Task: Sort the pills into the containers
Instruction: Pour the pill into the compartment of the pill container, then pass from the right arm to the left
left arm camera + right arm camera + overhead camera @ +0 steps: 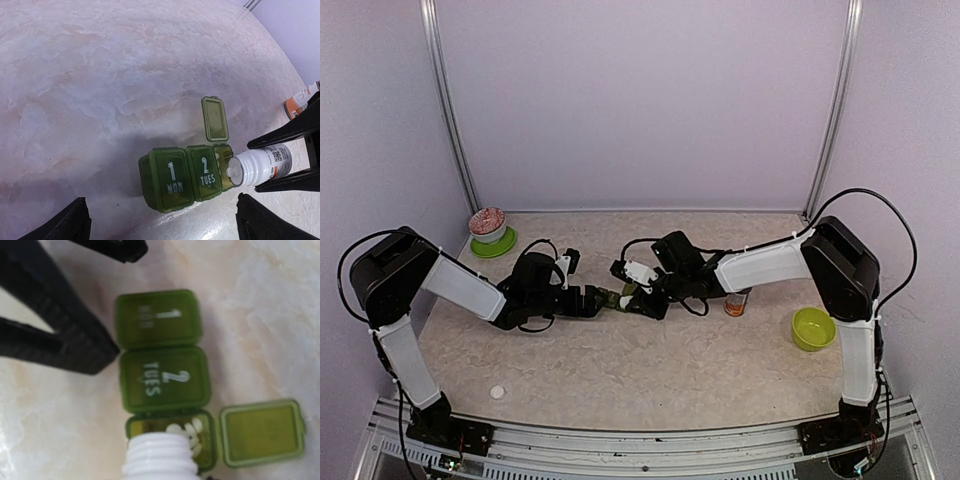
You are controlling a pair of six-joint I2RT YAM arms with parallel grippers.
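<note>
L gripper (598, 300) is spread wide, holding nothing; R gripper (632, 296) is clamped on a white plastic pill bottle (260, 167). Top view: both arms reach to mid tabletop (650, 370) & the grippers face each other over a dark green plastic strip of three joined lidded compartments (611, 297), mostly hidden betw. them. An orange-labelled bottle (736, 302) stands just beside the R arm, a lime-green bowl (813, 328) further R, a white bowl w/ reddish contents (488, 232) on a green dish (500, 246) far L, a small white disc (498, 393) near the front edge. L wrist view: strip lies flat ahead of the spread fingers (75, 220); lids marked 1 & "2 TUES" are shut, 3rd lid (216, 119) stands open. The white bottle lies tipped on its side betw. the R gripper's black fingers (292, 131), mouth at the open 3rd compartment. R wrist view: bottle neck hangs over that compartment, small white pills (189, 432) inside it; one L gripper finger sits just beside the strip's edge by lids 1 & 2.
</note>
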